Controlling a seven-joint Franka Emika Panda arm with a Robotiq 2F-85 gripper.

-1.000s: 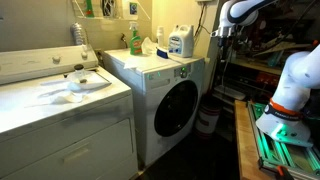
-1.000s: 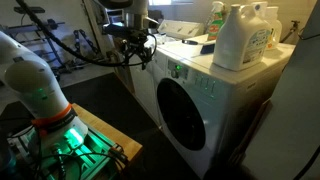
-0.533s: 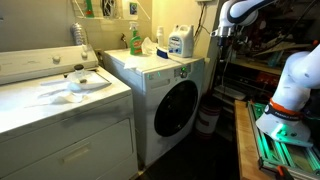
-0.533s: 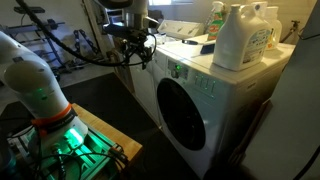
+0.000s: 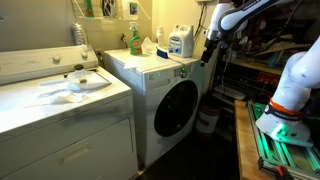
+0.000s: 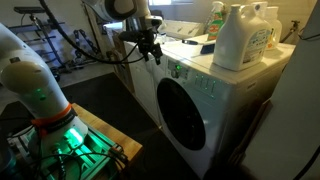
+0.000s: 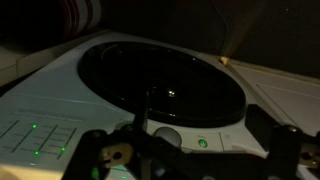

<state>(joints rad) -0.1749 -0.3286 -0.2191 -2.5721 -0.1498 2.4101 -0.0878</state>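
Observation:
My gripper [image 5: 207,50] hangs in the air close to the upper front corner of a white front-load washer [image 5: 165,75], apart from it. In an exterior view the gripper [image 6: 152,50] is just beside the washer's control panel [image 6: 190,78]. In the wrist view the two fingers stand wide apart around empty space [image 7: 188,146], so the gripper is open and holds nothing. Past them I see the dark round door glass [image 7: 160,80], a grey knob [image 7: 166,133] and a small green light [image 7: 201,142].
A blue-and-white detergent jug [image 5: 179,41] and a green bottle [image 5: 134,40] stand on the washer; white jugs [image 6: 240,35] show in an exterior view. A front-door dryer [image 5: 60,100] stands beside it. A bucket [image 5: 207,118] sits on the floor. The arm's white base [image 6: 35,90] stands on a bench.
The gripper has moved down and toward the washer, from out in the aisle to right beside the machine's upper front corner. It stays open and empty.

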